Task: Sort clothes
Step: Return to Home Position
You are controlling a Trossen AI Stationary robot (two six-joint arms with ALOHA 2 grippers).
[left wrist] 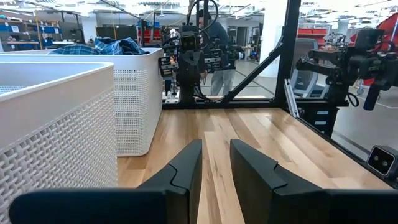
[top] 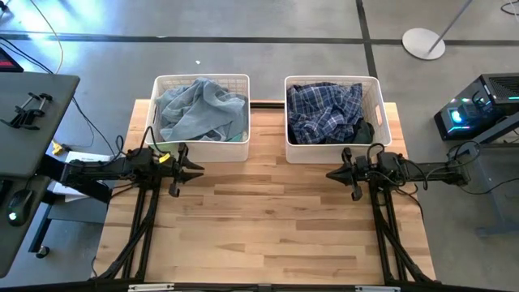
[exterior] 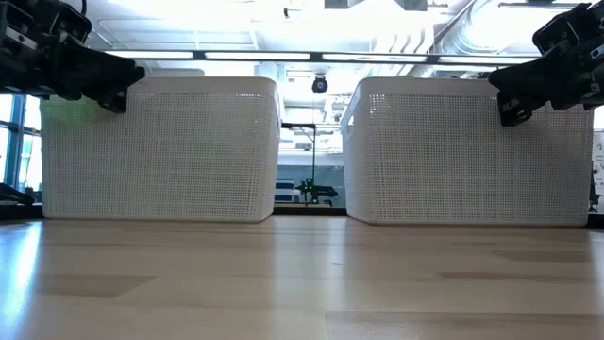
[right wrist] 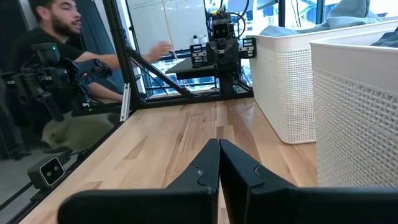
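While both arms hang over the tabletop [top: 268,235] just in front of the baskets, the left hand [top: 195,169] shows a narrow gap between its fingers and the right hand [top: 332,173] is closed on nothing. In the left basket [top: 162,81] grey-blue denim [top: 195,109] lies on top; in the right basket [top: 377,105], navy-white plaid [top: 324,109].

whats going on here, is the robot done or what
Two robot arms are sorting clothes, and the job looks about finished. The left basket is filled, with grey-blue denim on top. The right basket has a plaid garment on top. Both arms hover over the table, just in front of the baskets, and hold nothing. The left tool is open and the right tool is shut.
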